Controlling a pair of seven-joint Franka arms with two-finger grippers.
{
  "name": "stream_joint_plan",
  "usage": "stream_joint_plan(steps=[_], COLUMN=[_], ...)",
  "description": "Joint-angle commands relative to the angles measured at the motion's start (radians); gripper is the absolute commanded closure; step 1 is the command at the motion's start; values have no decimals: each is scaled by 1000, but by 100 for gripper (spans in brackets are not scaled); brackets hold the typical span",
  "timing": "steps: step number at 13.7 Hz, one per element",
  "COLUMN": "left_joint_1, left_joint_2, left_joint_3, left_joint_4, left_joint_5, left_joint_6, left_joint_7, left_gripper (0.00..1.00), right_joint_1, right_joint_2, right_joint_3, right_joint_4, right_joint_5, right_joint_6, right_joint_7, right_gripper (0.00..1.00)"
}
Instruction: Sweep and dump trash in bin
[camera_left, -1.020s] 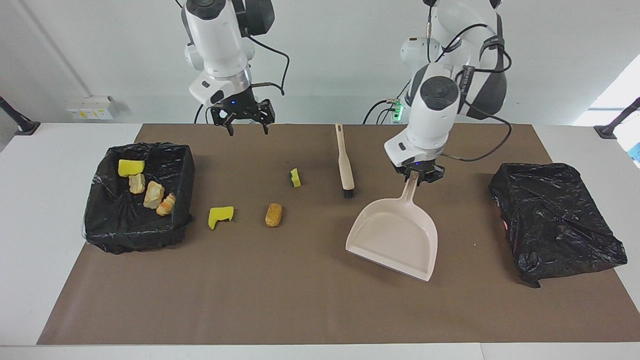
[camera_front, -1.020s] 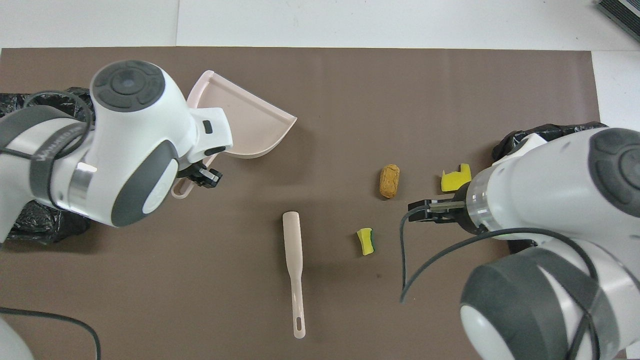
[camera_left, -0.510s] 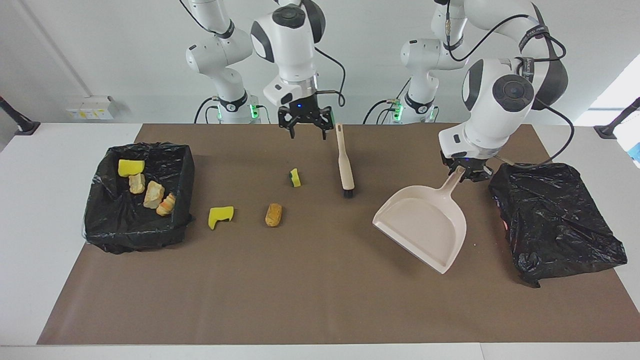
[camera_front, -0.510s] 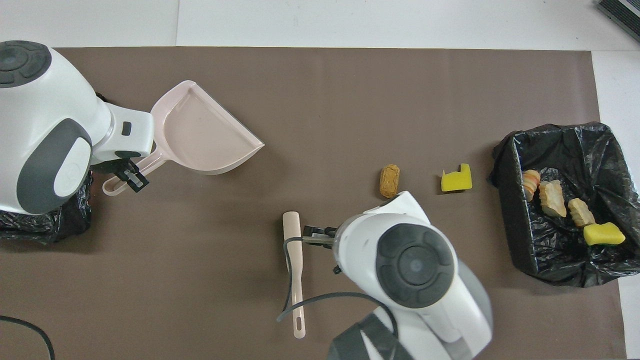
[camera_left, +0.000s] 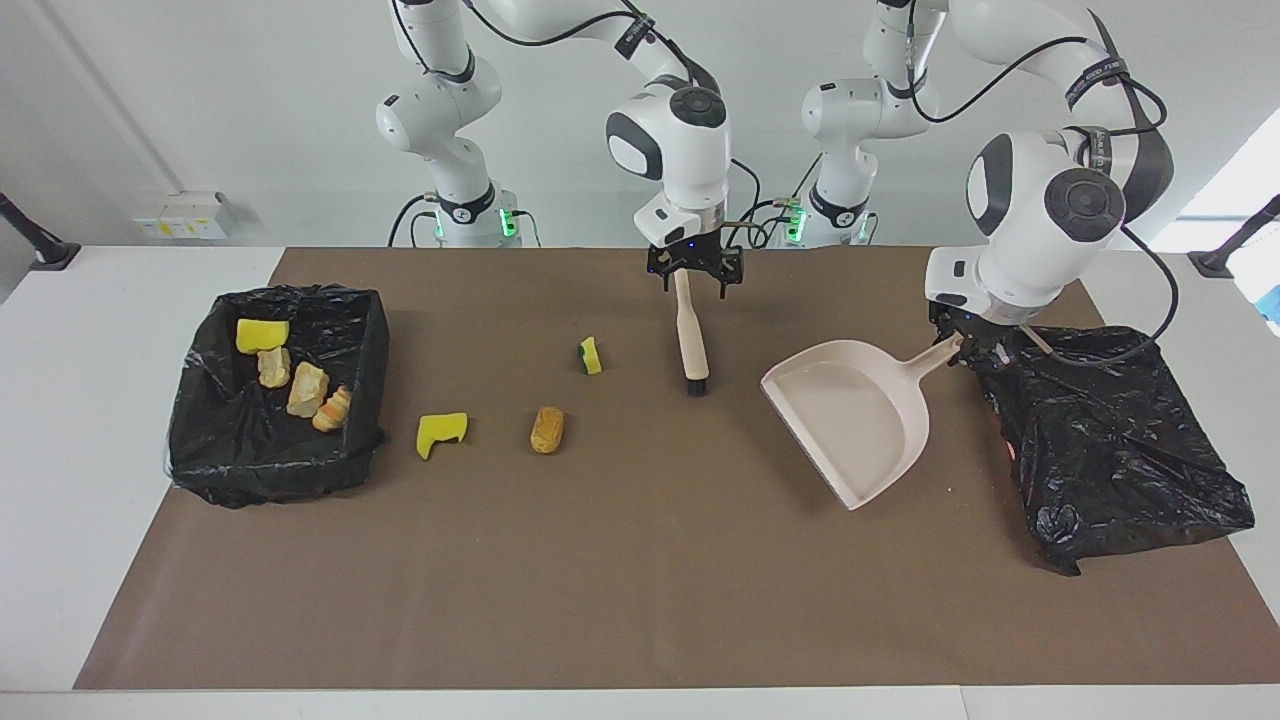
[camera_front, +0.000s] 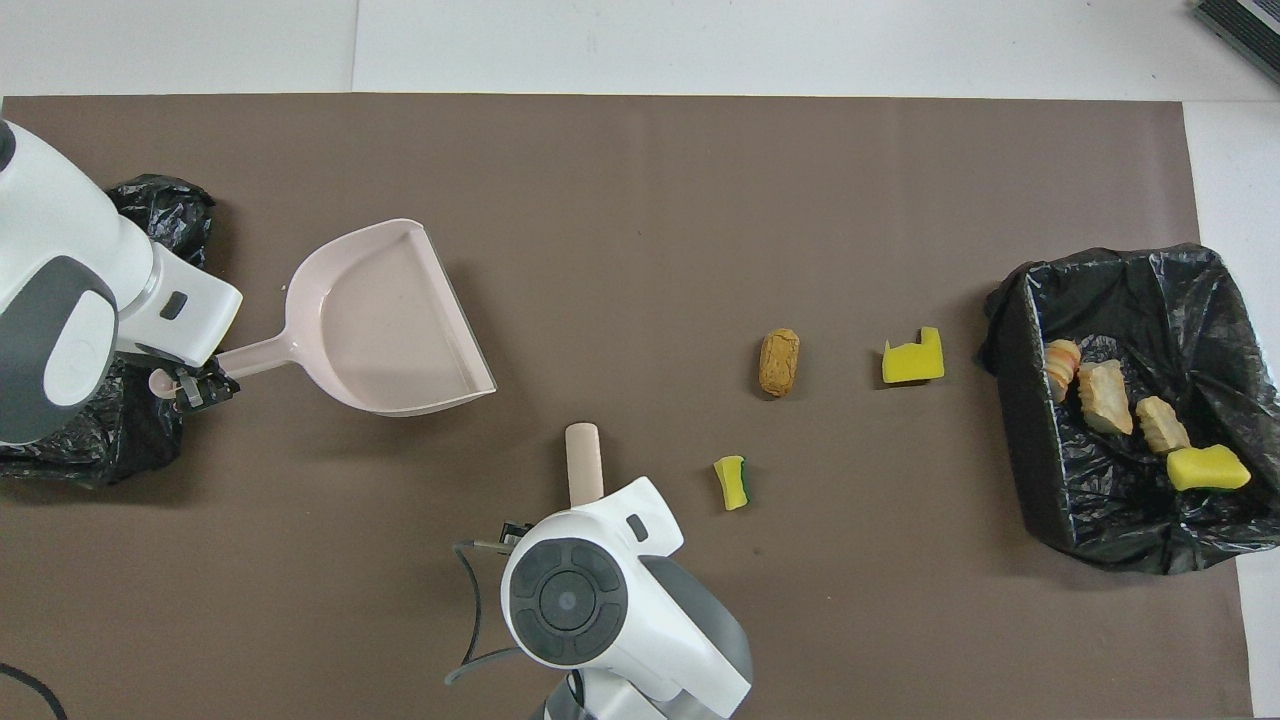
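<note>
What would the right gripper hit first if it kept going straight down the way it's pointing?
Most likely the beige brush's handle. The open right gripper points down directly over the handle's end, fingers either side. Whether it already touches is unclear.

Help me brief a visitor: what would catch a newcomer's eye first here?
Probably the beige dustpan, held by its handle in the shut left gripper beside a crumpled black bag. Next, the open right gripper over the brush handle, and the bright trash scattered toward the lined bin, which already holds four pieces.
</note>
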Motion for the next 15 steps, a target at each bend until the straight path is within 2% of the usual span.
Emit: stream_joint_plan(steps=[1, 4, 7, 10, 12, 15], left_joint_1=[52, 69, 84, 86, 86, 80], left_joint_2=[-90, -92, -92, -92, -92, -92], left_joint_3=[-8, -8, -8, -8, -8, -8], left_joint_4=[-132, -141, -141, -139, -141, -142], left_joint_5=[11, 11, 11, 11, 11, 11], left_joint_6=[102, 131, 132, 135, 145, 152], left_joint_7=[127, 187, 208, 212, 212, 198], left_gripper=[100, 100, 100, 100, 100, 100], right_joint_1=[25, 36, 62, 72, 71, 71], right_joint_2=[-51, -103, -89, -89, -89, -88], right_joint_3=[-5, -3, -2, -2, -3, -3], right_joint_4=[-94, -206, -221, -223, -228, -228], right_joint_5=[-9, 9, 20, 58, 64, 64], right_joint_6=[14, 66, 136, 144, 144, 144], right_joint_7=[36, 14, -20, -125, -171, -224], right_gripper=[0, 0, 3, 15, 18, 30])
